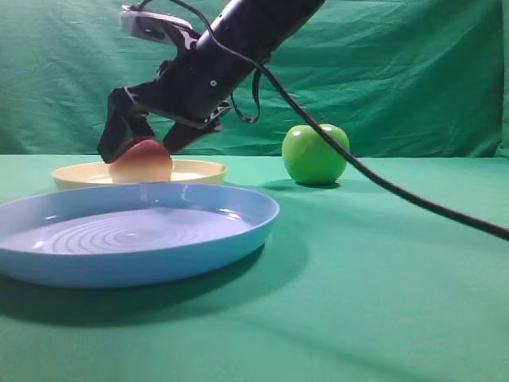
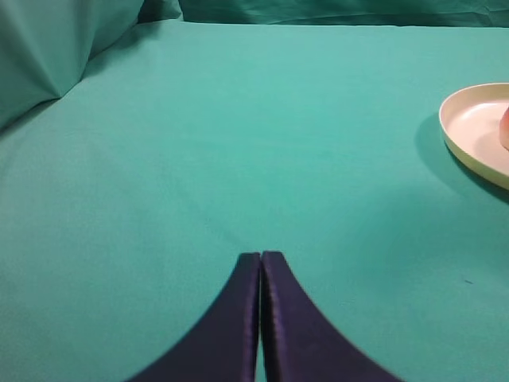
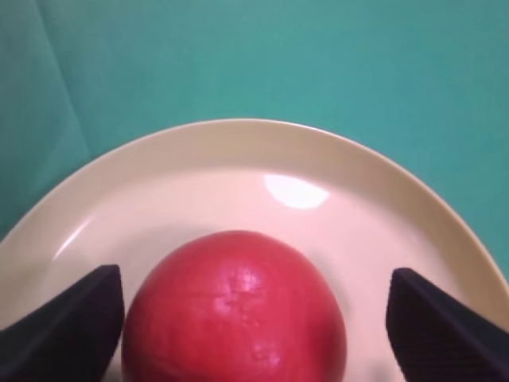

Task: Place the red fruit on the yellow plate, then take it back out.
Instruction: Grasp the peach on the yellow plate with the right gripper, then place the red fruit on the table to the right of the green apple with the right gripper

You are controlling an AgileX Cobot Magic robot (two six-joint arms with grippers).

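Observation:
The red fruit point(image 1: 141, 161) point(image 3: 235, 310) rests in the yellow plate point(image 1: 199, 169) point(image 3: 238, 135) at the back left. My right gripper point(image 1: 139, 150) point(image 3: 254, 277) reaches down from above and stands open astride it. One finger sits close against the fruit's left side, and the other stands apart with bare plate between. My left gripper point(image 2: 261, 255) is shut with nothing in it, low over the green cloth. In its view the yellow plate point(image 2: 477, 135) shows at the right edge. The exterior view does not show the left gripper.
A large blue plate point(image 1: 238, 231) lies in front of the yellow one. A glossy green apple point(image 1: 315, 153) stands on the cloth to the right. The right arm's black cable point(image 1: 413, 199) slants down across the right half. Green cloth hangs behind.

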